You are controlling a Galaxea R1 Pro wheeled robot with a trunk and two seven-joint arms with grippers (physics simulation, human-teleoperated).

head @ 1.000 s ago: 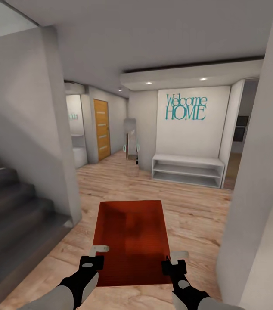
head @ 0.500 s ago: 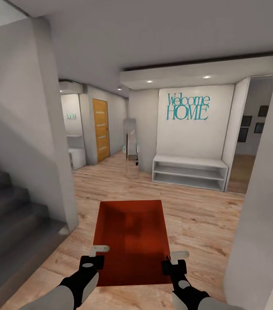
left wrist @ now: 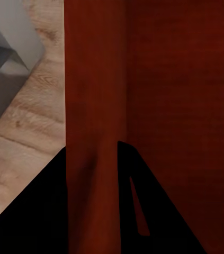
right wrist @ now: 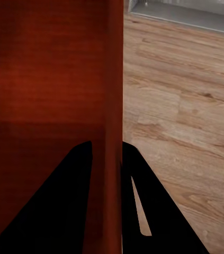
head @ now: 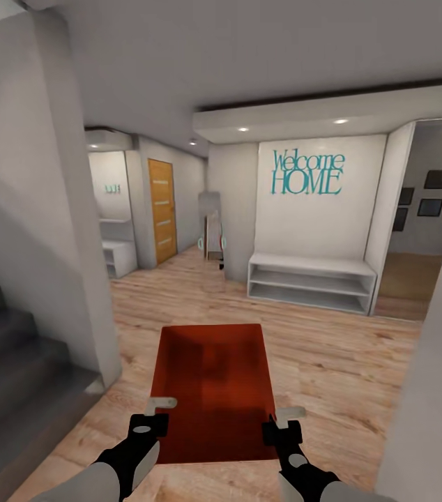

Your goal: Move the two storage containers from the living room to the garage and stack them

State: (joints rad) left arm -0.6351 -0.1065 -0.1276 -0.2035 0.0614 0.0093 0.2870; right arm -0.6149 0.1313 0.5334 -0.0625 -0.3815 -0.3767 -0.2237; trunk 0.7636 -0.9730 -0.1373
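Out front of the trunk, the storage container [head: 212,390] rides between both arms, held clear above the pale wood-plank floor [head: 332,362], open top up. Step in hand, as I judge it: carrying it through the hallway toward the garage. Only one container shows; where the other is can't be told.

To do it well: keep both arms level & matched so the box doesn't twist or tip; drive w/o jerks; mind the stairs [head: 19,376] w/ the wall corner on the left and the grey wall [head: 430,390] close on the right. Likely heading is the wooden door [head: 162,209] w/ pale stripes past the bench shelf [head: 310,280] under the "Welcome HOME" lettering [head: 307,172], though that's a guess.

Left gripper [head: 157,413]: jaws narrow, pinching the container's left wall; in the left wrist view the wall [left wrist: 93,132] runs between the fingers [left wrist: 159,211].

Right gripper [head: 282,422]: likewise narrow, clamped on the right wall [right wrist: 114,106], one finger inside the box, one outside.
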